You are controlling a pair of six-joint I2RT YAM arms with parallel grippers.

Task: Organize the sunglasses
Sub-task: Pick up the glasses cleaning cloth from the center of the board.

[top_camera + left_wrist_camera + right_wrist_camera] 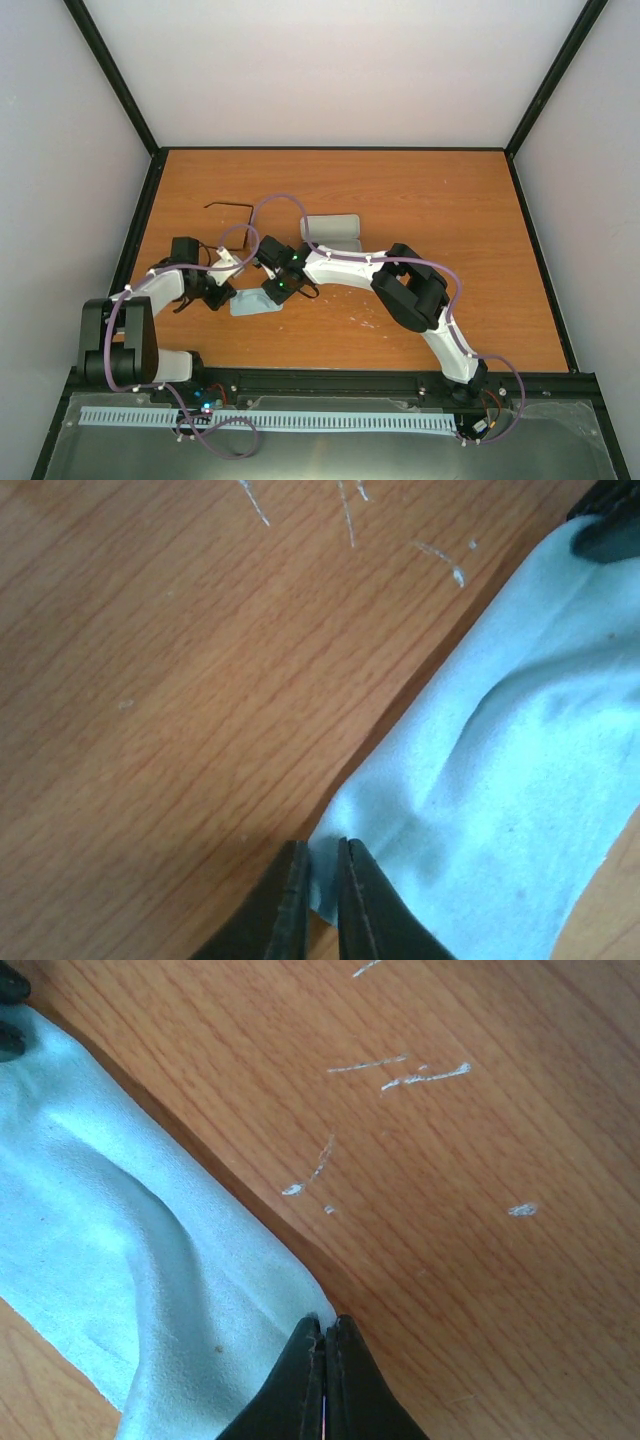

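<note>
The sunglasses (230,208), thin and black, lie on the table behind the left arm, apart from both grippers. A pale blue cloth (255,303) is stretched between the two grippers, just above the wood. My left gripper (222,295) is shut on the cloth's left corner, which shows pinched between the jaws in the left wrist view (320,848), where the cloth (520,780) spreads to the right. My right gripper (279,290) is shut tight on the opposite corner (325,1322), with the cloth (130,1280) running off to the left.
The rounded oblong case (332,232) lies open behind the right gripper, near the table's middle. Black posts and pale walls close in the orange wooden table (440,210). White scratches (420,1075) mark the wood.
</note>
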